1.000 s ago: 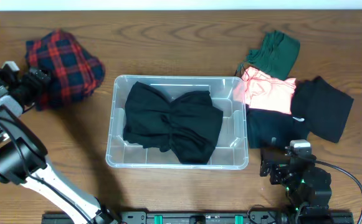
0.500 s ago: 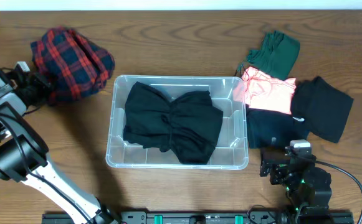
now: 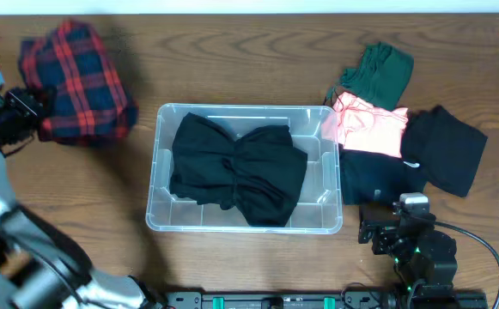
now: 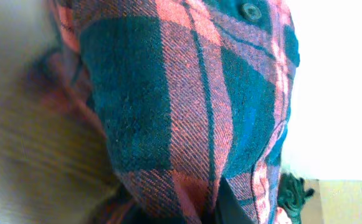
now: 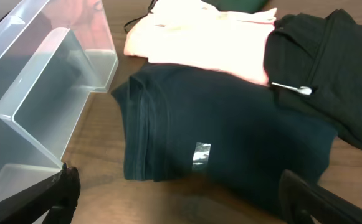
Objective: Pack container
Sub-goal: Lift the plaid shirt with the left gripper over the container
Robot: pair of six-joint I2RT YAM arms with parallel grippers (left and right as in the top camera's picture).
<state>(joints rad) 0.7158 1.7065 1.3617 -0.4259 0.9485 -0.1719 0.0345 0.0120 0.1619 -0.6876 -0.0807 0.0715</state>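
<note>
The clear container [image 3: 157, 163] stands mid-table with a black garment [image 3: 239, 167] spread inside. A red and blue plaid garment [image 3: 77, 81] hangs bunched at the far left, and my left gripper [image 3: 27, 103] is shut on its left edge. The left wrist view is filled by the plaid cloth [image 4: 187, 106], pinched at my left gripper [image 4: 193, 214]. My right gripper [image 3: 385, 219] stands open near the container's front right corner. In the right wrist view that gripper [image 5: 184, 199] has nothing between its fingers, and the container's wall [image 5: 50, 93] is to its left.
Right of the container lies a pile: a green garment [image 3: 378, 73], a pink one [image 3: 369, 127], a black one [image 3: 442, 146] and a dark teal folded one [image 5: 230, 130] right in front of the right gripper. The table's far edge runs close behind the plaid garment.
The left gripper has shut on the plaid garment and drawn it to the left and off the table. The right arm has not moved.
</note>
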